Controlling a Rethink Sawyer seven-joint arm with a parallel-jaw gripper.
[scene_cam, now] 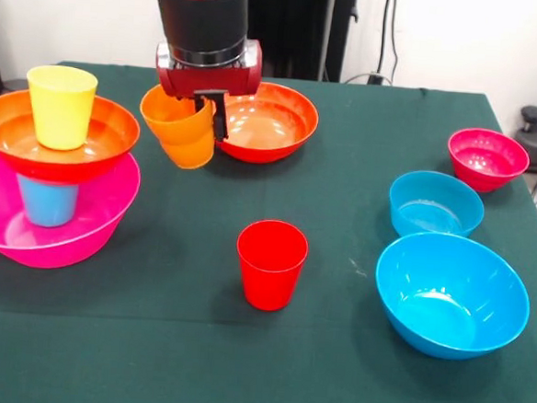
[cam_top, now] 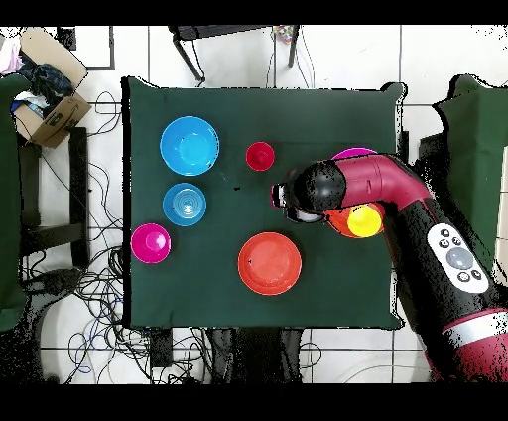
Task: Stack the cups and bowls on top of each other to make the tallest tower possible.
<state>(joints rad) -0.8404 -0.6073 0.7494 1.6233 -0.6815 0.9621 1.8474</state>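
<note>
My end effector (scene_cam: 210, 114) is clamped on the rim of the orange cup (scene_cam: 182, 126), holding it tilted and clear of the tabletop (scene_cam: 332, 353), just in front of an orange-red bowl (scene_cam: 269, 120). Beside it stands the tower (scene_cam: 54, 168): pink bowl, light blue cup, orange-red bowl, yellow cup (scene_cam: 61, 104). The red cup (scene_cam: 271, 263) stands alone.

**No readable text**

No legible words, brands or numbers anywhere. Only marks: small round button symbols on the grey control pad (cam_top: 455, 256) of the robot arm (cam_top: 397, 199), too small to read. Nothing printed on cups, bowls or green table cloth (scene_cam: 330, 372). Cardboard box (cam_top: 48, 104) beside table: no readable label.
</note>
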